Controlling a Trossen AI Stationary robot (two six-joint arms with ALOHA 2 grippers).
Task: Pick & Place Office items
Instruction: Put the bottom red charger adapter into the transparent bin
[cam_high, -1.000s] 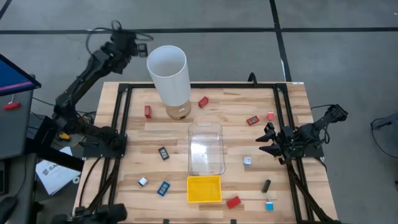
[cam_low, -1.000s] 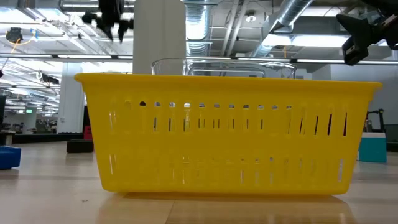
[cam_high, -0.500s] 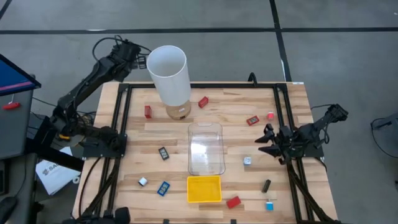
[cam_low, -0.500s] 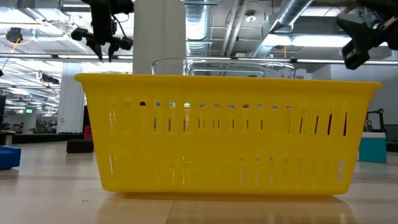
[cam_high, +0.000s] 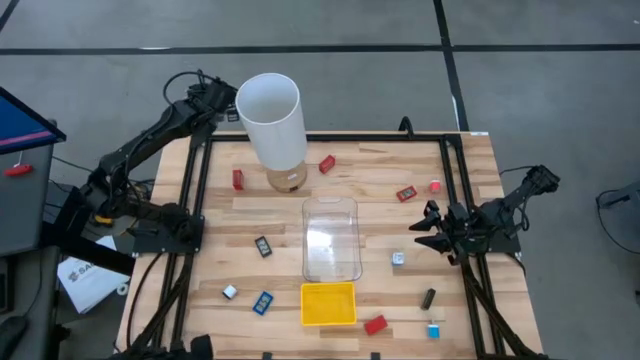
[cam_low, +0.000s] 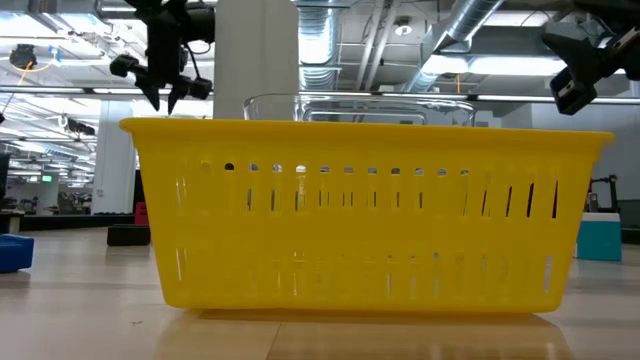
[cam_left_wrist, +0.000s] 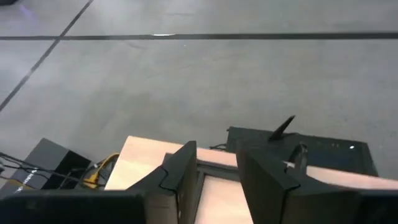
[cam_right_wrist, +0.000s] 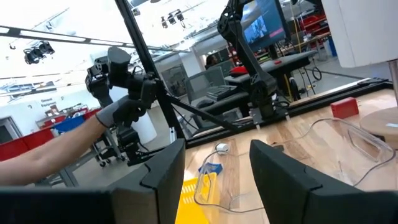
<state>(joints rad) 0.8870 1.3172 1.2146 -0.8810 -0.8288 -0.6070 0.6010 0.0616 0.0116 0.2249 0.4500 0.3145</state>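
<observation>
Office items (cam_high: 262, 246) are lying scattered over the table (cam_high: 470, 170) around the clear bin (cam_high: 331, 238) and yellow tray (cam_high: 328, 303), and we are seeing the left gripper (cam_high: 222, 98) hovering empty, fingers narrowly parted, beside the white cylinder (cam_high: 270, 118), while the right gripper (cam_high: 426, 226) is waiting unclenched at the right edge

The wooden tabletop (cam_high: 370, 215) had black rails along its sides. A tall white tube (cam_high: 272, 125) stood near the far edge. A clear box (cam_high: 332, 238) sat in the middle, and a yellow tray (cam_high: 328, 304) sat just in front of it. Little office items (cam_high: 404, 193) lay all around: red ones, black ones, blue ones, a pink one and white ones, each well apart.
</observation>
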